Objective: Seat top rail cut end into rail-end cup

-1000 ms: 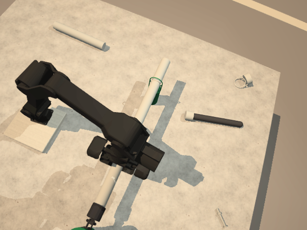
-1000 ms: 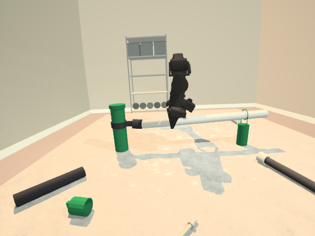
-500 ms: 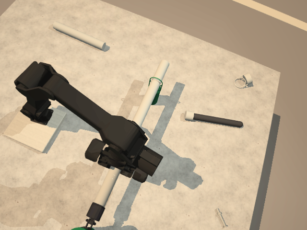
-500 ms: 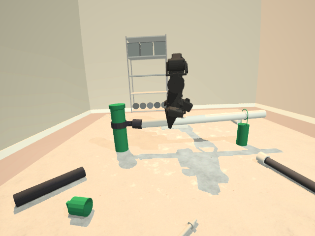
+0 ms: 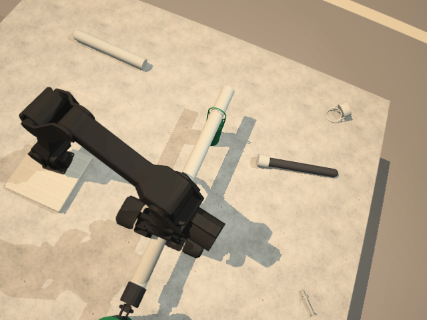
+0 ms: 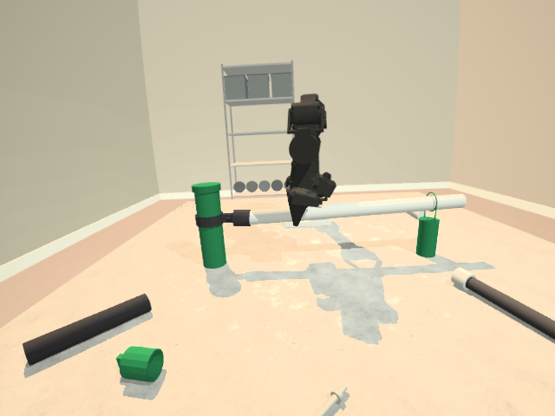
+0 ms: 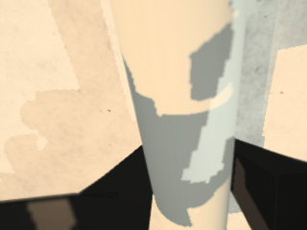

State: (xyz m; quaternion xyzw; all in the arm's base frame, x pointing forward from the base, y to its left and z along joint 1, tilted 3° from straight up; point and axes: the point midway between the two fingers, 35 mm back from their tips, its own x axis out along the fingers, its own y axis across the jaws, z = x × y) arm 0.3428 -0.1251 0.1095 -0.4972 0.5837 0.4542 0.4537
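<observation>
Along the white rail (image 5: 201,145) (image 6: 372,209) (image 7: 182,96) — no readable lettering

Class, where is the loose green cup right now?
In the exterior view, the green cup lies on its side at lower left, just in front of the black rod.

1. A loose white tube (image 5: 110,49) lies near the tabletop's upper edge in the top view.
2. A white ring fitting (image 5: 345,109) sits just inside the upper-right corner.
3. A dark rod (image 5: 303,167) (image 6: 511,305) with a white end lies nearer the right edge than the left.
4. A pale bolt (image 5: 307,303) (image 6: 332,404) lies near that right edge.
5. A black tube (image 6: 88,328) and an open green cup (image 6: 139,363) lie near each other.
6. Beyond the tabletop stands a shelf rack (image 6: 257,68).
</observation>
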